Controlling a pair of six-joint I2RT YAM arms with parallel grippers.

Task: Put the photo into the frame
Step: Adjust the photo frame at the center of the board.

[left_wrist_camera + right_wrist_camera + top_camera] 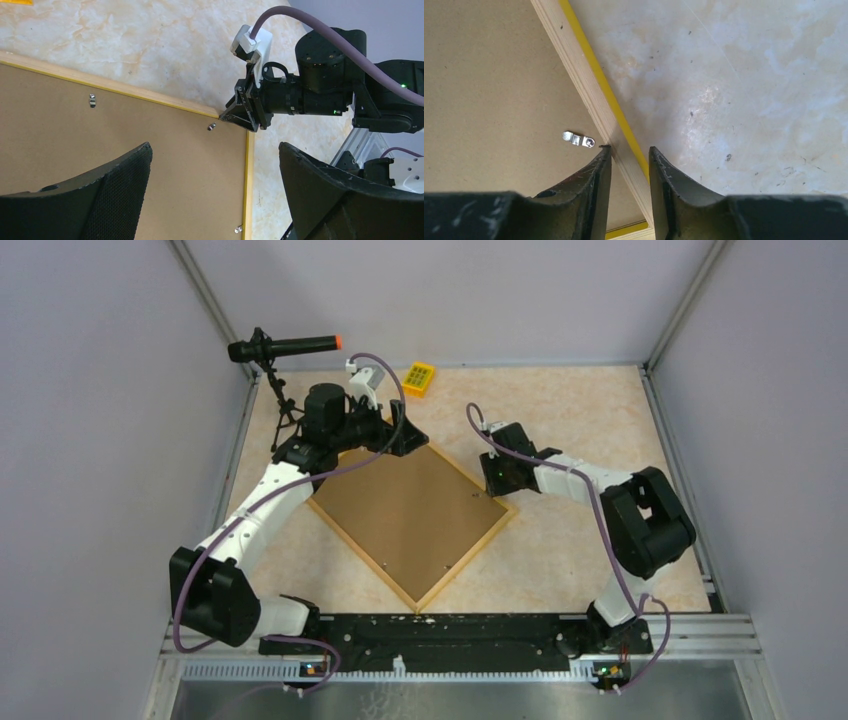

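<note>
My right hand [629,152] was closing on the frame's rail at the right corner; my left hand [215,146] hung wide open, empty, above the backing board [75,135] by its far corner.

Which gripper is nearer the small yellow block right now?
Left. The left gripper sits by the frame's far corner, just on the near side of the yellow block. The right gripper is farther off, fingers straddling the frame's rail at its right corner.
</note>
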